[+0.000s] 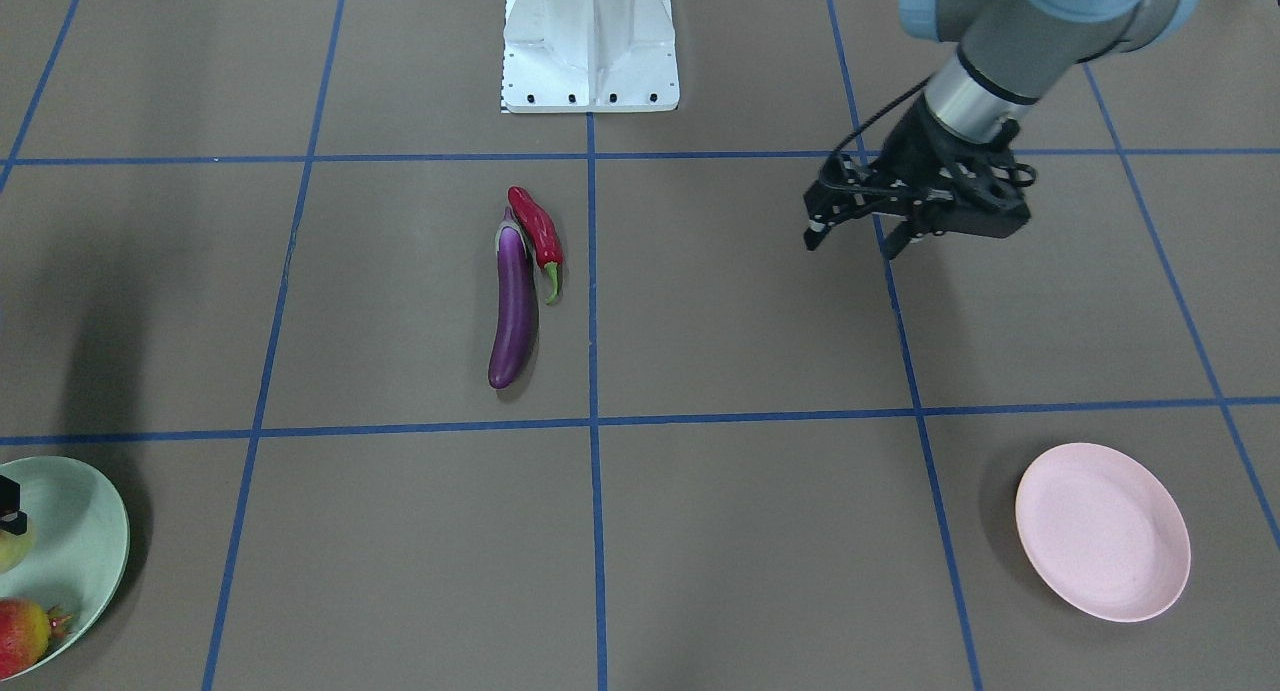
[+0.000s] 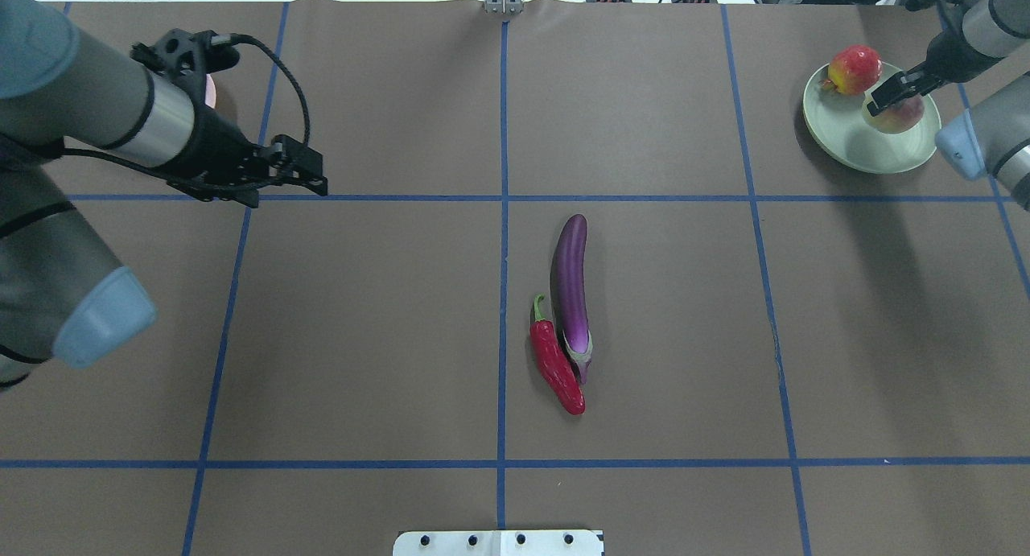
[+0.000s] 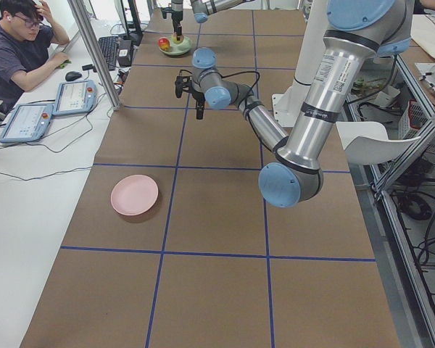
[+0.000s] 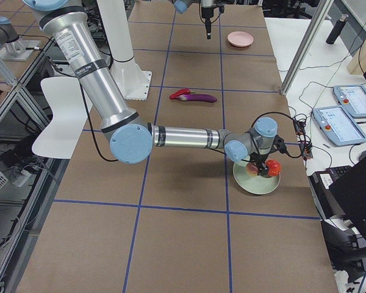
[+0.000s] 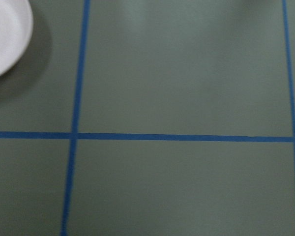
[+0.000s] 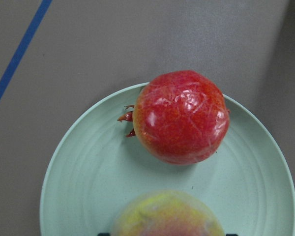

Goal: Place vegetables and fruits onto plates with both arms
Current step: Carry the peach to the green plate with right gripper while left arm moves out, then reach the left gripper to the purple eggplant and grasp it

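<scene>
The purple eggplant (image 1: 513, 311) and the red chili pepper (image 1: 537, 226) lie touching side by side at the table's middle; they also show in the overhead view as eggplant (image 2: 571, 286) and chili (image 2: 555, 367). My left gripper (image 1: 855, 239) hovers open and empty above bare table, apart from them. The pink plate (image 1: 1102, 531) is empty. The mint green plate (image 2: 853, 142) holds the pomegranate (image 6: 181, 117). My right gripper (image 2: 885, 96) is over that plate, opening to let go of the peach (image 6: 167, 216), low over the plate beside the pomegranate.
The white pedestal base (image 1: 590, 41) stands at the robot's edge. Blue tape lines (image 1: 592, 421) divide the brown table into squares. An operator (image 3: 18, 43) sits at a side desk with tablets (image 3: 76, 96), off the table.
</scene>
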